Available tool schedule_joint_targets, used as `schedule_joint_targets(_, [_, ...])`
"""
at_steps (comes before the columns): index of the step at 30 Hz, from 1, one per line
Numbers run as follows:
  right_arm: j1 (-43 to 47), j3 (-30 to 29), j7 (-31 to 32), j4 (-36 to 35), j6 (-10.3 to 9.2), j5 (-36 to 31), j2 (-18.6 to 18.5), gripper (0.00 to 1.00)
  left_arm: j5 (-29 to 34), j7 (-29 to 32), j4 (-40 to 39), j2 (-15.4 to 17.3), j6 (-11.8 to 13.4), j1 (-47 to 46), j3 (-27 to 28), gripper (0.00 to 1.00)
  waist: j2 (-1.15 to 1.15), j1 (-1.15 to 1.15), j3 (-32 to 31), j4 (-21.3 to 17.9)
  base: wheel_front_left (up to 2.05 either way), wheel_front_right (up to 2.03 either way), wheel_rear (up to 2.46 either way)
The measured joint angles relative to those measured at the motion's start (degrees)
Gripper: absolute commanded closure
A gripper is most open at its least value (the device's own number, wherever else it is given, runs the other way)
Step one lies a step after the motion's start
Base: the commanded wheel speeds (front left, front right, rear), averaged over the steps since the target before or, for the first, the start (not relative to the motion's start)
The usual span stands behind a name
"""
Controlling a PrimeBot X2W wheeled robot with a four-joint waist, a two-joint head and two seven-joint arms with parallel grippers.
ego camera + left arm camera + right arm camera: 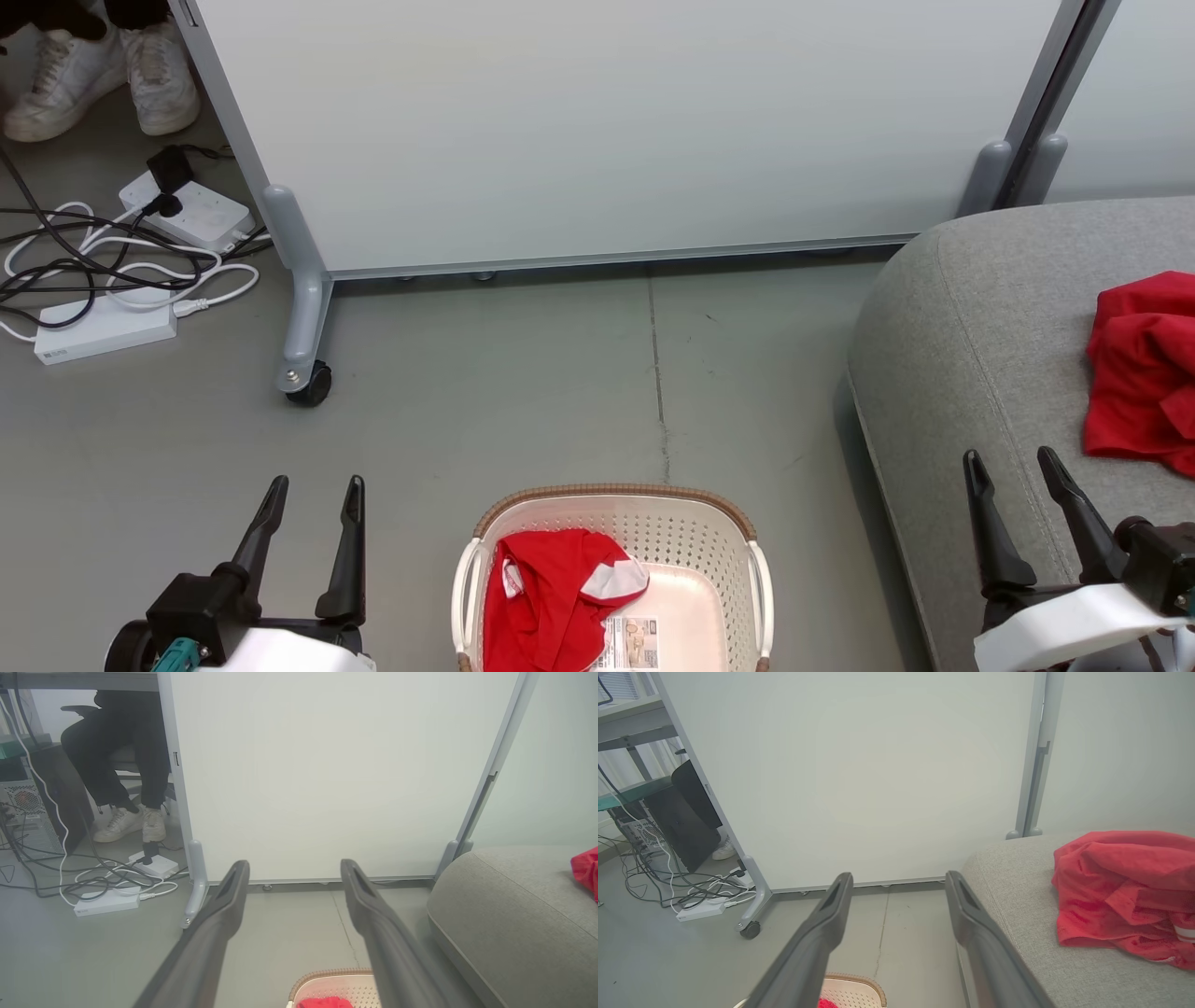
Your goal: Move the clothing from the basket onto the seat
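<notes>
- Your red garment (546, 607) lies crumpled in the left half of the basket (616, 491), heaped against its left wall. A white patch of trim is turned up on the garment's right side.
- You have a second red garment (1144, 373) bunched on the seat (971, 317), at the right of the scene. The right wrist view shows white stripe trim at its near edge. You cannot make out any writing on either piece.
- The basket stands on the grey floor (560, 392), just left of the seat's near corner and apart from it. Its walls are cream and perforated, its rim brown and woven-looking.
- A label sticker (633, 644) lies on the basket floor, its left edge against the garment. Its print is too small for you to read.
- Your left gripper (317, 483) hovers over the floor to the left of the basket, fingers spread apart and pointing away.
- Your right gripper (1010, 455) hangs over the seat's near left edge, fingers likewise spread, near the second red garment but not touching it.
- Beyond the basket stands a white panel (597, 131) on grey legs, one with a black castor (310, 385).
- At the far left you see a power strip (191, 210), a white box (103, 331) with a small unreadable mark, tangled cables (56, 261), and a person's white shoes (93, 70).
</notes>
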Motion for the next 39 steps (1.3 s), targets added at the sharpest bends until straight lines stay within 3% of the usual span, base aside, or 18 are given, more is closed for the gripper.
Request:
schedule_joint_targets(26, [-0.7,0.7,0.5,-0.4,0.00,-0.2,0.0,0.00,1.4,0.0,2.0,-0.8,-1.0,-2.3,0.2,0.00,0.00,0.00,1.3,0.0,0.00,0.00,0.00])
schedule_joint_targets(33, [-2.6,1.2,1.0,-2.3,0.00,-0.5,0.0,0.00,2.0,0.0,4.4,-2.4,-3.1,-7.1,-2.4,0.00,0.00,0.00,4.4,-0.7,0.00,0.00,0.00])
schedule_joint_targets(39, [-6.3,2.4,1.1,-5.0,0.00,-1.4,0.0,0.00,3.8,0.2,11.6,-5.6,-5.6,-15.2,-6.7,0.00,0.00,0.00,10.4,-2.1,0.00,0.00,0.00])
